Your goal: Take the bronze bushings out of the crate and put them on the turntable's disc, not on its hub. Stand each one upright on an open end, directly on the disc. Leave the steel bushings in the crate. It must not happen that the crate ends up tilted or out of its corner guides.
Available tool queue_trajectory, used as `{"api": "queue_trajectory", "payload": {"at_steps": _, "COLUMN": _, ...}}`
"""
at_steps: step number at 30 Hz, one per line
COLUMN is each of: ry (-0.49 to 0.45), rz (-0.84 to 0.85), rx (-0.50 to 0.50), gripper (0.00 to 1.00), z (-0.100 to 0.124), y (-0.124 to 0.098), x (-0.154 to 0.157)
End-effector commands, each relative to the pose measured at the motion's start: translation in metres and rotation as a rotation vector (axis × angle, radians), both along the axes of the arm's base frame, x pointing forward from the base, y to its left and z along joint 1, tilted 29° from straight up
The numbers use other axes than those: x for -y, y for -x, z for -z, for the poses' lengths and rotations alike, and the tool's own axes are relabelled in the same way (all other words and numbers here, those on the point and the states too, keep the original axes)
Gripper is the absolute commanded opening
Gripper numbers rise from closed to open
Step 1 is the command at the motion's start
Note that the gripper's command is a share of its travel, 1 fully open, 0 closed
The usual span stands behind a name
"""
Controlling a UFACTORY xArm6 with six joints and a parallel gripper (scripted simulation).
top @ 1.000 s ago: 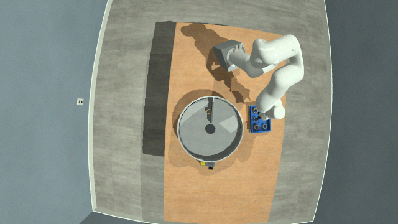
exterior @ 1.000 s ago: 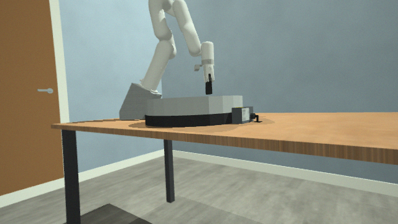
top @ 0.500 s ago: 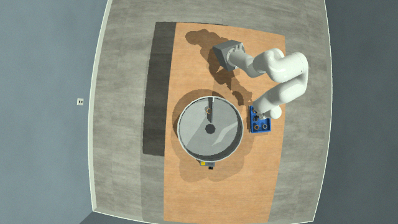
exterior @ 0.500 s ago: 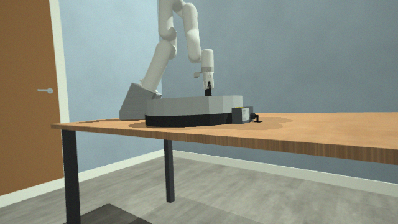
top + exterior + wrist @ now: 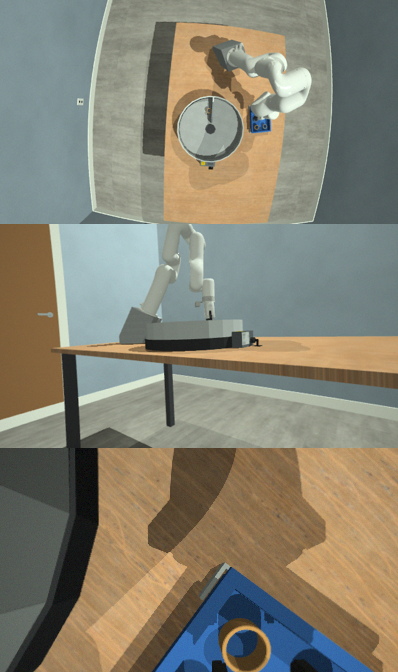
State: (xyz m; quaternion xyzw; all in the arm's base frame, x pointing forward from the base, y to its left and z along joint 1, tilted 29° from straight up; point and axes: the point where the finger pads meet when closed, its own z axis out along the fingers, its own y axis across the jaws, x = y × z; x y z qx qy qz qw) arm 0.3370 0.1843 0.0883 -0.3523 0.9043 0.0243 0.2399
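A blue crate (image 5: 252, 129) (image 5: 280, 610) sits on the table to the right of the turntable. In the wrist view a bronze bushing (image 5: 260, 662) stands upright in a pocket of the crate, just ahead of my two dark fingertips. My gripper (image 5: 210, 316) (image 5: 260, 667) is open partway and empty, low over the crate. In the overhead view the arm hides it. Another bronze bushing and a steel bushing show in the crate's front row. One bronze bushing (image 5: 208, 110) stands on the grey disc (image 5: 193, 130) (image 5: 186, 328), away from the dark hub (image 5: 210, 128).
The turntable's rim (image 5: 30, 548) lies close to the left of the crate. Its control box (image 5: 208, 163) (image 5: 242, 338) sticks out at the front. The robot base (image 5: 228, 54) (image 5: 134, 326) stands at the back of the wooden table (image 5: 224, 199).
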Motion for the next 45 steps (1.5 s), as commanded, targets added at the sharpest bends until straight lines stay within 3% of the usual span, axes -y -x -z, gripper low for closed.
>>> {"api": "queue_trajectory", "payload": {"at_steps": 1, "ry": 0.010, "rz": 0.008, "rx": 0.013, "gripper": 0.41, "z": 0.001, "y": -0.002, "x": -0.001}}
{"api": "queue_trajectory", "payload": {"at_steps": 45, "ry": 0.009, "rz": 0.008, "rx": 0.013, "gripper": 0.41, "z": 0.015, "y": -0.009, "x": -0.004}}
